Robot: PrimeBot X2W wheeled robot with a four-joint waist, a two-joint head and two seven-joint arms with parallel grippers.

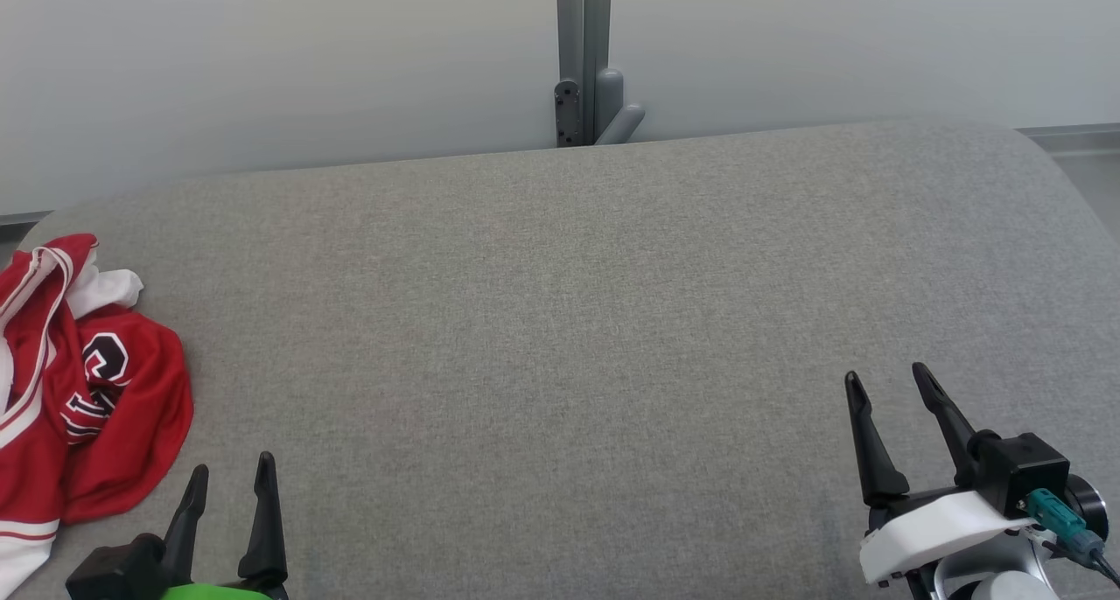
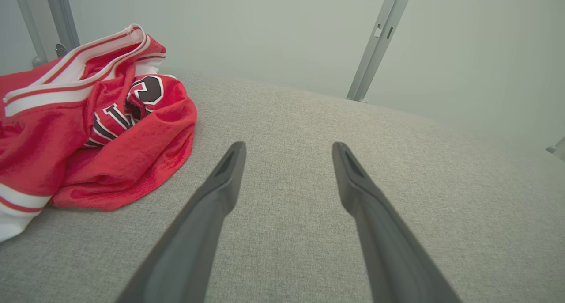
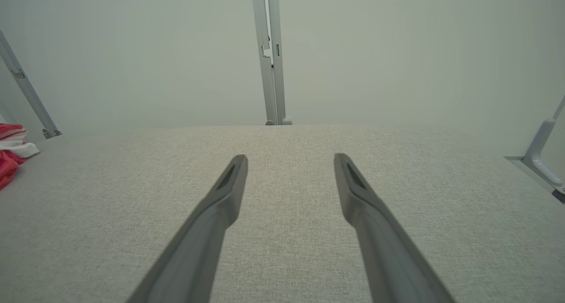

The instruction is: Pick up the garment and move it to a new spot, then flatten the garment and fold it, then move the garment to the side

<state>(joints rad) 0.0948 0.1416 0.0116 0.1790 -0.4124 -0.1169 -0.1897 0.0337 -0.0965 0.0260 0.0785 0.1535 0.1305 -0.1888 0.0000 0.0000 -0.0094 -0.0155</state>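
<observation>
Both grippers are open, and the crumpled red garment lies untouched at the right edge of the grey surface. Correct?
Wrong side: the head view shows the red garment at the left edge of the grey surface, near the left gripper. The rest holds.

Dark, tapered fingers (image 1: 262, 530)
Green casing (image 1: 214, 593) is showing on the left gripper (image 1: 233, 463); white casing (image 1: 932, 530) and teal plug (image 1: 1050, 511) on the right gripper (image 1: 888, 373).

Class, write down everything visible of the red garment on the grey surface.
The garment is a red jersey of mesh-like cloth with white-and-red striped trim and black, white-edged lettering. It lies crumpled in a loose heap at the left edge of the grey padded surface, partly cut off in the head view. The open left end effector stands beside it, apart.
</observation>
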